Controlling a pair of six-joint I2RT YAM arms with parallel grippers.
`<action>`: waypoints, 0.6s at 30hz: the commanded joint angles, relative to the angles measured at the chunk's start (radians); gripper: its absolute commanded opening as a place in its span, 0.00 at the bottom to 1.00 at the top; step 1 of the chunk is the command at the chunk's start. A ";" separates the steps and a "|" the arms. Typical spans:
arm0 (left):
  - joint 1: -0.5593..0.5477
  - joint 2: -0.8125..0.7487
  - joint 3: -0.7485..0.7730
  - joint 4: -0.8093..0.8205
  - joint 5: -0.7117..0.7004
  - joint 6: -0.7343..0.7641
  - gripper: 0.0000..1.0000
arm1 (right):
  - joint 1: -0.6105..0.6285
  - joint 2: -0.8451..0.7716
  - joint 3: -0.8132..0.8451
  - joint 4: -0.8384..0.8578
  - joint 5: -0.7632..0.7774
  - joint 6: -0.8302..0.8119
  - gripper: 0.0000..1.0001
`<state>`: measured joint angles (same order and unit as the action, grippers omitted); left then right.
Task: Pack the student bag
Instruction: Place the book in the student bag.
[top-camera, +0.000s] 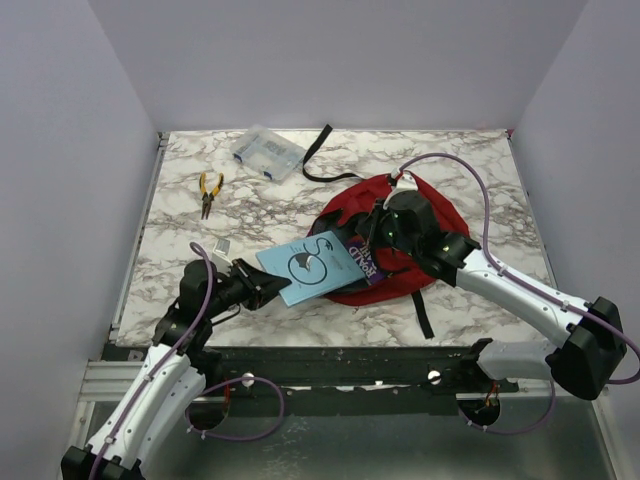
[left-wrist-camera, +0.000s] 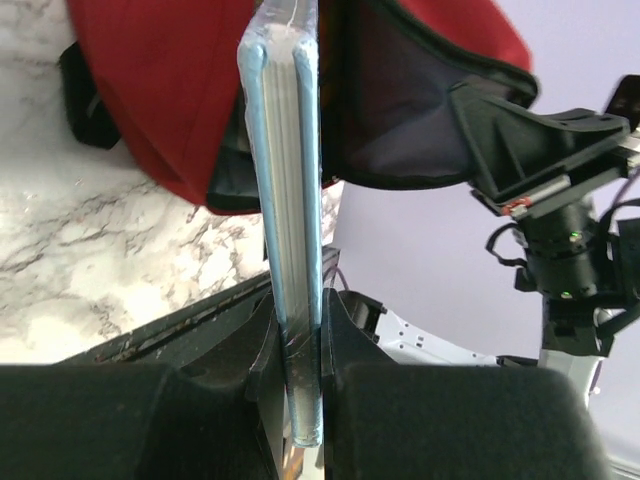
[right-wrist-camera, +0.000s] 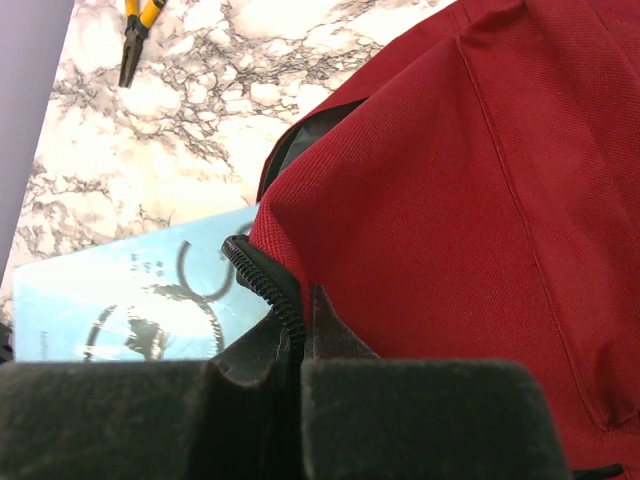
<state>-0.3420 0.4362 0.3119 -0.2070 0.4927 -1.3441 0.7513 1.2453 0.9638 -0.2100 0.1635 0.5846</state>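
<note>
Two arms work over a marble-patterned table (top-camera: 470, 170). Largest item: the student bag (top-camera: 345, 212) – dark red, lying flat right of centre on the table, with one black strap (top-camera: 322, 160) trailing towards the far edge. The right gripper (top-camera: 385, 228) sits on the bag's near-left side; the right wrist view shows its jaws pinched together on the black zip edge (right-wrist-camera: 262, 285) of the red fabric (right-wrist-camera: 480, 200), lifting the mouth open. Next in size, a light blue book (top-camera: 312, 265) is held above the table, its right end at the bag's mouth. The left gripper (top-camera: 268, 288) clamps the book's near-left edge – in the left wrist view the book (left-wrist-camera: 290, 250) stands edge-on between the fingers (left-wrist-camera: 345, 350), pointing into the dark opening of the bag (left-wrist-camera: 160, 90). A clear plastic box (top-camera: 266, 153) rests near the far edge, left of centre. Yellow-handled pliers (top-camera: 209, 192) lie on the left, well apart from the bag.
</note>
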 joint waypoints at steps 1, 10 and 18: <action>0.003 0.004 0.030 0.063 0.079 -0.040 0.00 | -0.002 -0.007 0.021 0.068 0.000 0.024 0.01; 0.001 0.069 0.019 0.199 0.129 -0.082 0.00 | -0.001 0.010 0.024 0.079 -0.037 0.034 0.01; -0.036 0.248 0.053 0.380 0.127 -0.095 0.00 | -0.001 0.011 0.021 0.091 -0.078 0.048 0.01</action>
<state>-0.3489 0.6147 0.3134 -0.0547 0.5751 -1.4002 0.7506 1.2507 0.9638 -0.2012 0.1436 0.6060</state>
